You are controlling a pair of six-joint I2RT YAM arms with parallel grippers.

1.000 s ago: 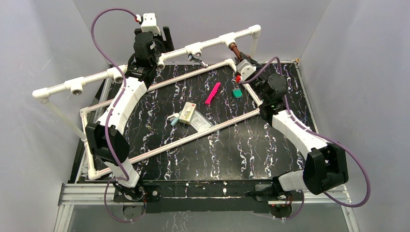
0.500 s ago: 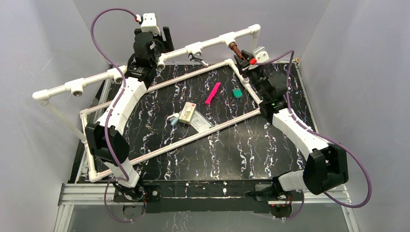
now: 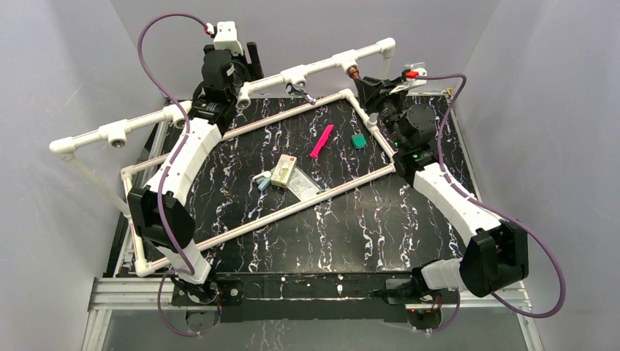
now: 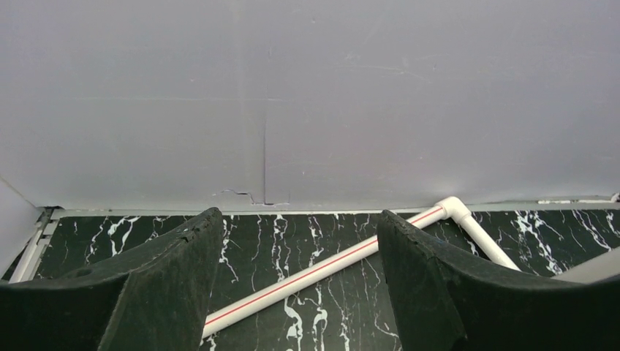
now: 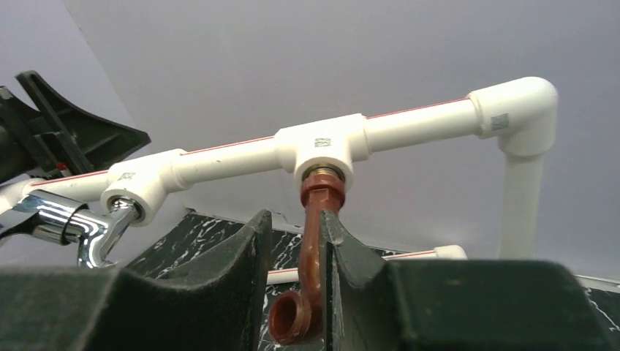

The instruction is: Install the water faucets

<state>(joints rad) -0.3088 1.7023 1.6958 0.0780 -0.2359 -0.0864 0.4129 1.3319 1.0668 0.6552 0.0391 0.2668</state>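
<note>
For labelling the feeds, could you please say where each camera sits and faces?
Top external: high behind both arms, seen whole, looking down at the table.
Left wrist: faces the back wall over a white pipe; open left pincer shows.
Right wrist: looks up at the reddish-brown faucet; right pincer straddles it.
Shared with top: silver faucet.

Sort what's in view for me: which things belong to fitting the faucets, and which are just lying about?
Job in hand:
brown faucet
silver faucet
white pipe rail that carries both
right hand, around the brown faucet

Lying about on the table:
pink strip
green piece
small box
clear packet
pale blue piece
</note>
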